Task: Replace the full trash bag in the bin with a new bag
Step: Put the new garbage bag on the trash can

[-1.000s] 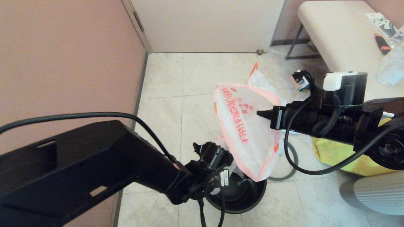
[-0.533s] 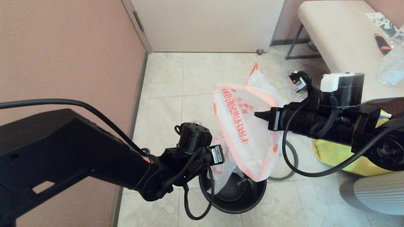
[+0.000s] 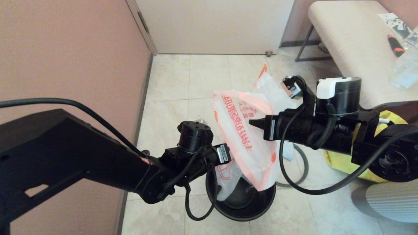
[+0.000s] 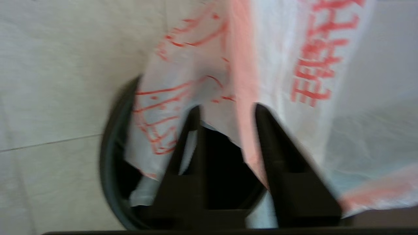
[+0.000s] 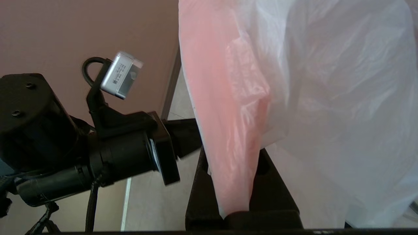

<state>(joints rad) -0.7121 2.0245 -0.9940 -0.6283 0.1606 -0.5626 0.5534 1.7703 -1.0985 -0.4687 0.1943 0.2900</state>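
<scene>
The new bag point(image 3: 243, 137), white with orange-red lettering, hangs from my right gripper point(image 3: 253, 123), which is shut on its pinkish-orange handle point(image 5: 228, 130). Its lower end dips into the black bin point(image 3: 261, 209) on the floor. My left gripper point(image 4: 227, 111) is open just above the bin point(image 4: 107, 156), with a lower edge of the bag between its fingers point(image 4: 195, 114). Behind the new bag, another white bag with an orange handle tip point(image 3: 265, 81) stands on the floor, mostly hidden. The grey ring point(image 3: 304, 164) lies on the floor right of the bin.
A pink wall point(image 3: 65, 65) runs close on the left. A padded bench point(image 3: 346, 36) with a clear bottle point(image 3: 405, 71) stands at the right. Below it sit a yellow bag point(image 3: 339, 160) and a grey ribbed object point(image 3: 392, 199).
My left arm has lifted and swung its gripper up to the bag's lower part. My right gripper has carried the bag leftward, and more of the bag hangs inside the bin.
</scene>
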